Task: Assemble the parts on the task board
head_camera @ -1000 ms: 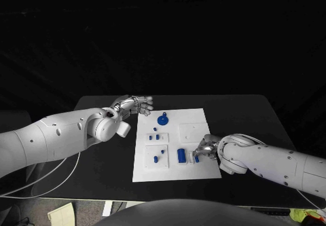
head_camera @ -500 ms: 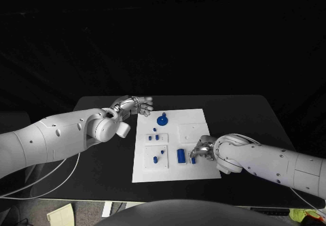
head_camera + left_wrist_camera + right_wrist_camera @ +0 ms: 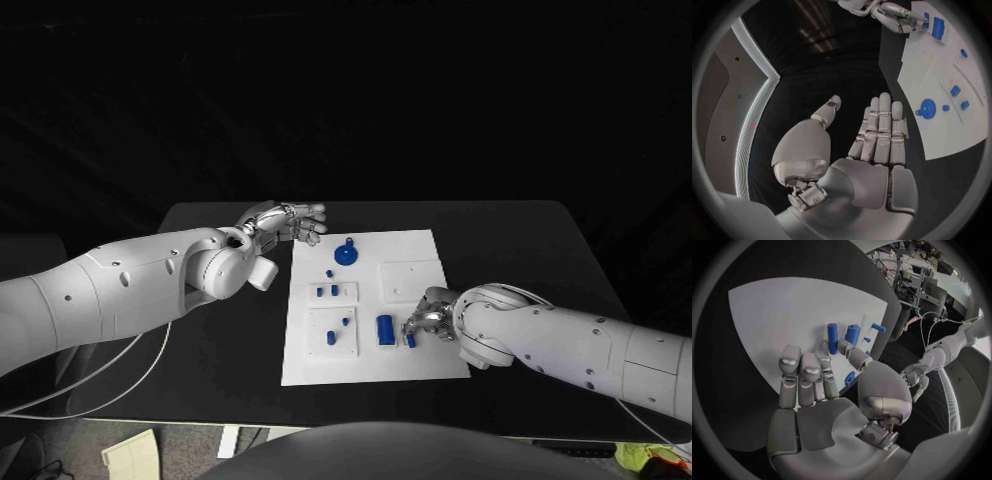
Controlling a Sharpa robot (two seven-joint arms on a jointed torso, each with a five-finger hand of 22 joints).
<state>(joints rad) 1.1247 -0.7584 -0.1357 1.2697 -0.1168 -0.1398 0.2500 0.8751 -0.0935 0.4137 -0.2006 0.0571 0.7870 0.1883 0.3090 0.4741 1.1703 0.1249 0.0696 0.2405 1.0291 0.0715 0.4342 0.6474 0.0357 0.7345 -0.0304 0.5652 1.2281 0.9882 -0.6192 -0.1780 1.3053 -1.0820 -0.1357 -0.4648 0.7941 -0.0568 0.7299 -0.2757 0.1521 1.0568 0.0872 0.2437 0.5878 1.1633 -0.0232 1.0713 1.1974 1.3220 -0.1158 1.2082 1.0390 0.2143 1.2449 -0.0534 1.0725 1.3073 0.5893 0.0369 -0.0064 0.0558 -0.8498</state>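
Observation:
The white task board (image 3: 411, 245) lies mid-table with several blue parts on it. My right hand (image 3: 431, 316) rests low over the board's near right side. Its thumb tip (image 3: 844, 345) touches a short blue part (image 3: 411, 340) (image 3: 852, 333) lying beside a longer blue cylinder (image 3: 385, 330) (image 3: 832, 331). The short part sits between the thumb and the curled fingers (image 3: 801, 367). My left hand (image 3: 286, 220) (image 3: 873, 145) hovers off the board's far left corner, fingers straight, holding nothing. A round blue part (image 3: 346, 254) (image 3: 927, 108) lies near it.
Two small blue parts (image 3: 329, 291) stand in a raised white block at mid-left of the board. Two more (image 3: 338, 332) sit in the block nearer me. A bare white block (image 3: 408, 275) lies right of centre. Black table (image 3: 519, 250) surrounds the board.
My right hand has shifted slightly left, and the short blue part has moved with it toward the longer cylinder. The left hand has stayed put.

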